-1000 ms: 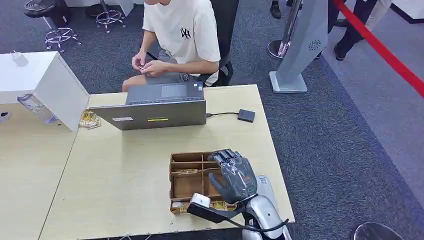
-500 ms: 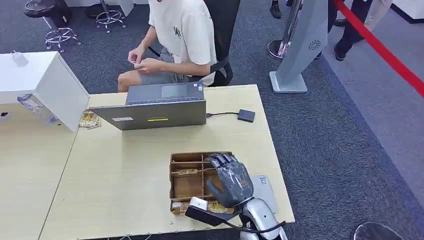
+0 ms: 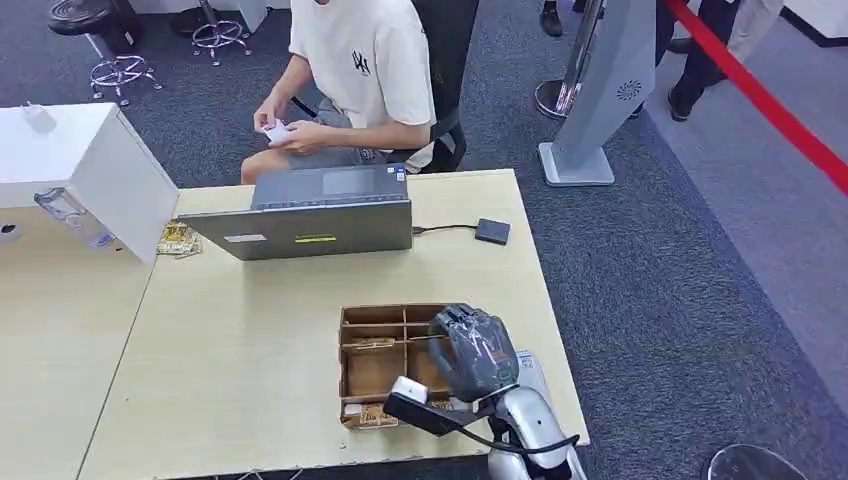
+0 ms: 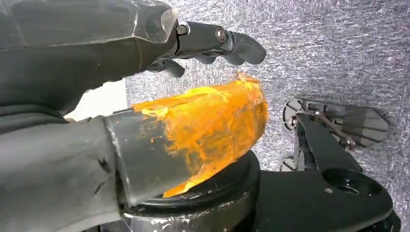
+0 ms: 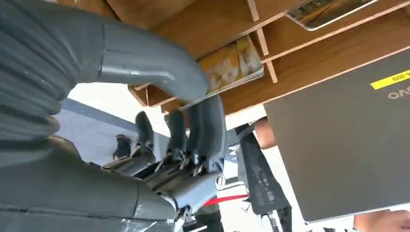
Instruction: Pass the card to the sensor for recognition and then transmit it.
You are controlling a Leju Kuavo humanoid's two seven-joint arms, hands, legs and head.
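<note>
Over the brown wooden compartment tray (image 3: 372, 345) on the pale wood surface (image 3: 250, 350), the right hand (image 3: 475, 350) curls down on a yellow printed card (image 5: 232, 65), pinching its edge between fingers and thumb. The thin flat card could slip from a pinch.

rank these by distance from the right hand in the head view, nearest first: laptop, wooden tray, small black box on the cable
1. wooden tray, directly under the right hand.
2. laptop, beyond the tray, toward the seated person.
3. small black box, to the laptop's right; nearly as close as the laptop.
</note>
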